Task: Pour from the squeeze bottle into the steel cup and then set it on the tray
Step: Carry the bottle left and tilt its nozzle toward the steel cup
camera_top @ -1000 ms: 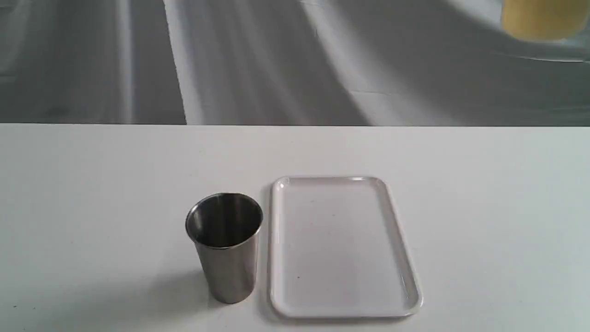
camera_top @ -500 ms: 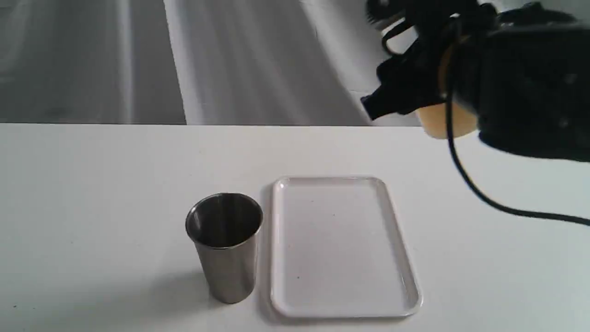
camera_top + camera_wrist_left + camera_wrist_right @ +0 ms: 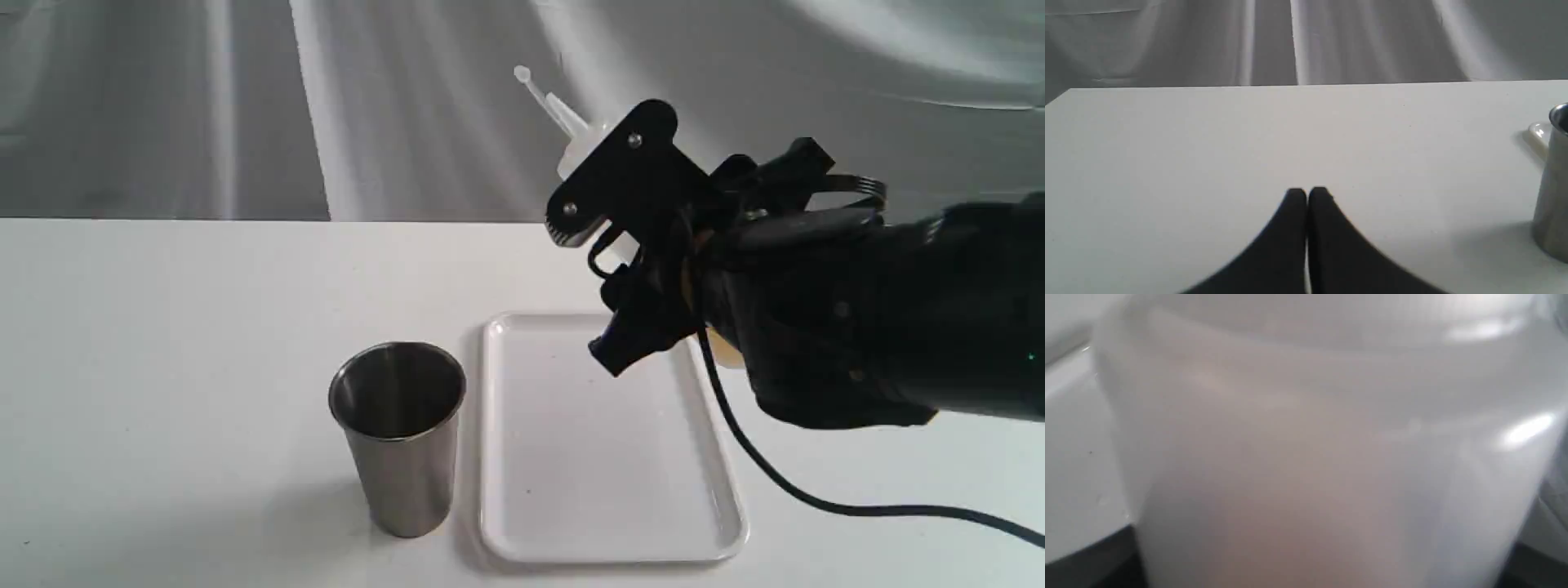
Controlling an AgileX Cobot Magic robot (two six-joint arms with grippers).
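Note:
The steel cup (image 3: 397,433) stands upright on the white table, just left of the flat white tray (image 3: 604,523). My right gripper (image 3: 608,282) hangs above the tray's far end, shut on the squeeze bottle (image 3: 574,143). The bottle leans with its pointed nozzle (image 3: 549,100) aimed up and to the left, to the right of the cup and higher than it. A bit of amber shows at its base (image 3: 722,349). The bottle's whitish wall (image 3: 1310,457) fills the right wrist view. My left gripper (image 3: 1306,192) is shut and empty over bare table, with the cup (image 3: 1553,188) to its right.
A black cable (image 3: 784,482) trails from the right arm across the tray's right rim and the table. Grey drapery (image 3: 326,106) hangs behind the table's far edge. A corner of the tray (image 3: 1537,134) peeks out behind the cup in the left wrist view.
The right arm has come in from the top right with the bottle, moving down and left to above the tray. The cup and the tray have not moved.

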